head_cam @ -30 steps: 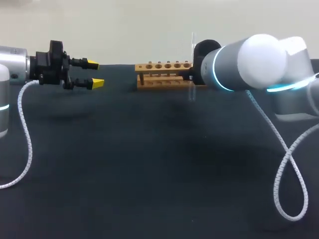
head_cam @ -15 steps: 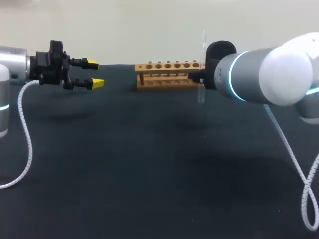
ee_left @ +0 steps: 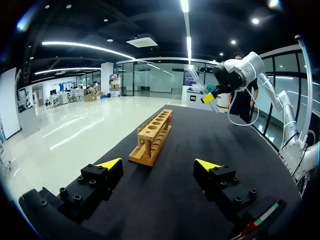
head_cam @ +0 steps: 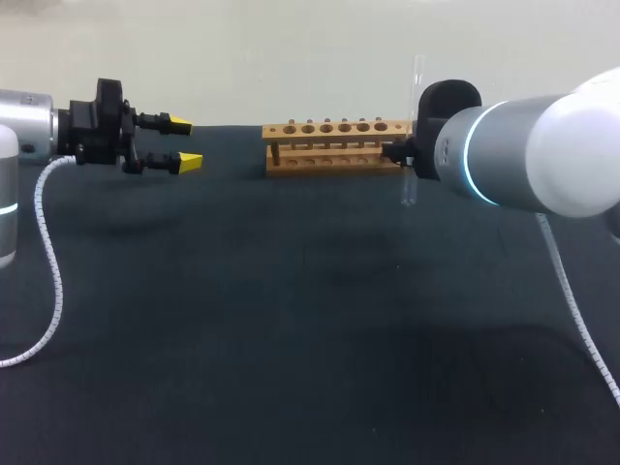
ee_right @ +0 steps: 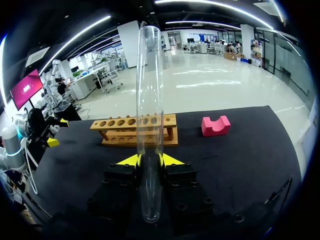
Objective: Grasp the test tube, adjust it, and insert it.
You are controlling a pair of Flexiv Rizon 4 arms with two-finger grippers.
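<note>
- One dark, matte table fills the near ground; its cloth-like top is plain black.
- Two arms come in over it, one from each side, and a white coiled cable hangs from the left one down towards the near edge.
- The left gripper hangs above the table's left part, well apart from everything else. Its two yellow-tipped fingers stand wide apart with nothing between them, and its own wrist view shows the rack beyond the gap.
- The right gripper is clamped on the one test tube, a yellow tip pressing it from each side low on its length.
- The test tube is clear, colourless glass, long and slim, with a rounded closed lower end and an open rim on top. It stands upright and looks empty.
- In the head view the tube sits just past the right end of the rack, and its rim rises above the rack's top.
- One wooden rack stands further back, with a single row of round holes along its top bar and none of them filled.
- One pink block with a U-shaped notch lies on the table near one end of the rack, apart from it.
</note>
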